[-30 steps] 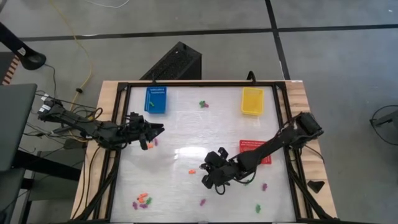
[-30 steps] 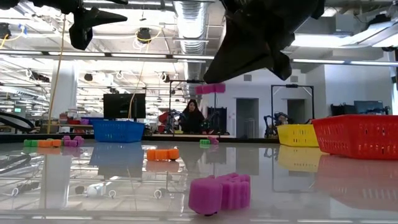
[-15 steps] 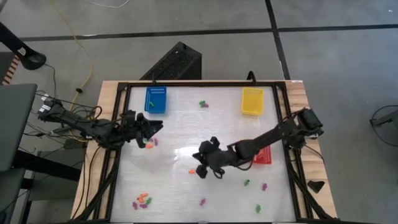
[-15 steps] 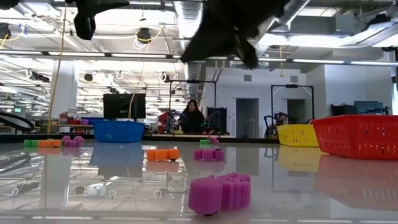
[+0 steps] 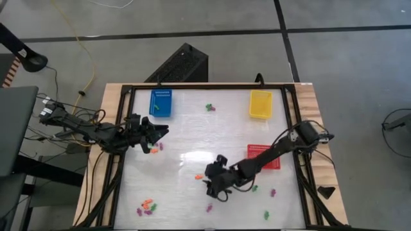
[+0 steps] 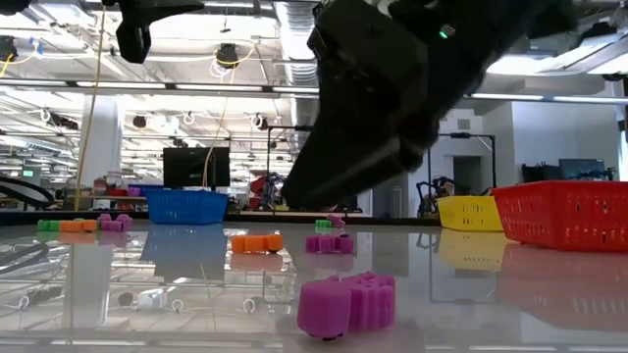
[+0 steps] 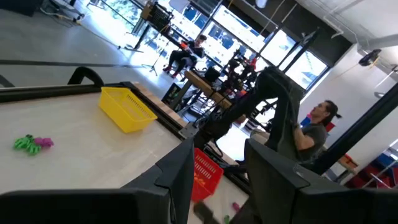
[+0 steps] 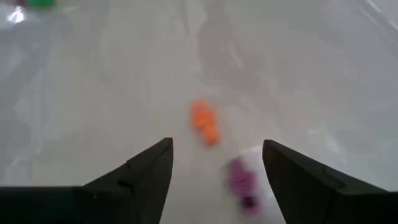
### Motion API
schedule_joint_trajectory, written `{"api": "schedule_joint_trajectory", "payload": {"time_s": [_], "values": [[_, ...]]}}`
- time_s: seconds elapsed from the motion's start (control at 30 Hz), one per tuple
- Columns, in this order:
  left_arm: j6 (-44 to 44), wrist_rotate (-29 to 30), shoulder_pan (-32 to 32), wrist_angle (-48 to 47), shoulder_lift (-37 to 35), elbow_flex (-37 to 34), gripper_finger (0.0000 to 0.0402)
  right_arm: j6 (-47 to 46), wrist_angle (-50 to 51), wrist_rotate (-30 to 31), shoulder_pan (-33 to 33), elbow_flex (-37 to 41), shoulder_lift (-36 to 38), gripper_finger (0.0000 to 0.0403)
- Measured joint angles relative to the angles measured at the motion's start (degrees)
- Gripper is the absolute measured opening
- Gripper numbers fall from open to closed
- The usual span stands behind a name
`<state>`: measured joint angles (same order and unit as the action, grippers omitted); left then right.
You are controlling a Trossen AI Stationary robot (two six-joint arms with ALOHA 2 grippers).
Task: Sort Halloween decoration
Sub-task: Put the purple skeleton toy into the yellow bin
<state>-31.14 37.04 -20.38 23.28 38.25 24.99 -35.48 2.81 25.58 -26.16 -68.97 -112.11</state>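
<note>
The Halloween decoration lies scattered as tiny pieces on the white table. An orange piece (image 8: 204, 122) and a purple piece (image 8: 241, 179) lie just ahead of my right gripper (image 8: 214, 180), which hangs open and slanting down over the table's middle (image 5: 209, 184). They also show in the low view as the orange piece (image 6: 257, 242) and the purple piece (image 6: 329, 242). My left gripper (image 5: 158, 131) hovers open near the table's left side, with nothing between its fingers (image 7: 214, 180).
A blue basket (image 5: 161, 102) stands at the far left and a yellow basket (image 5: 260, 104) at the far right. A red basket (image 5: 270, 160) is half under my right arm. More pieces lie near the front edge (image 5: 148, 206), and a large purple one (image 6: 346, 304) near the low camera.
A purple piece that hung under my right gripper has dropped onto the table beside the orange piece. My right gripper moved a little to the left, then came back toward the near edge and sank lower over these two pieces.
</note>
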Motion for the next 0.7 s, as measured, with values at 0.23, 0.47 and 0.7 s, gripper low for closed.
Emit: {"api": "schedule_joint_trajectory", "payload": {"time_s": [0.23, 0.47, 0.7], "values": [[-1.5, -1.99, 0.0, -0.31, 0.01, 0.0, 0.013, -6.01, -0.73, 4.53, -1.24, -0.24, -6.01, 0.0279], [-1.63, -2.24, -0.01, -0.73, 0.01, 0.0, 0.013, -11.79, -3.97, 7.45, -2.3, -0.22, -10.17, 0.0279], [-2.29, -2.23, 0.0, -1.23, 0.01, 0.0, 0.013, -20.74, -1.89, 7.61, -3.22, -0.33, -11.59, 0.0249]]}}
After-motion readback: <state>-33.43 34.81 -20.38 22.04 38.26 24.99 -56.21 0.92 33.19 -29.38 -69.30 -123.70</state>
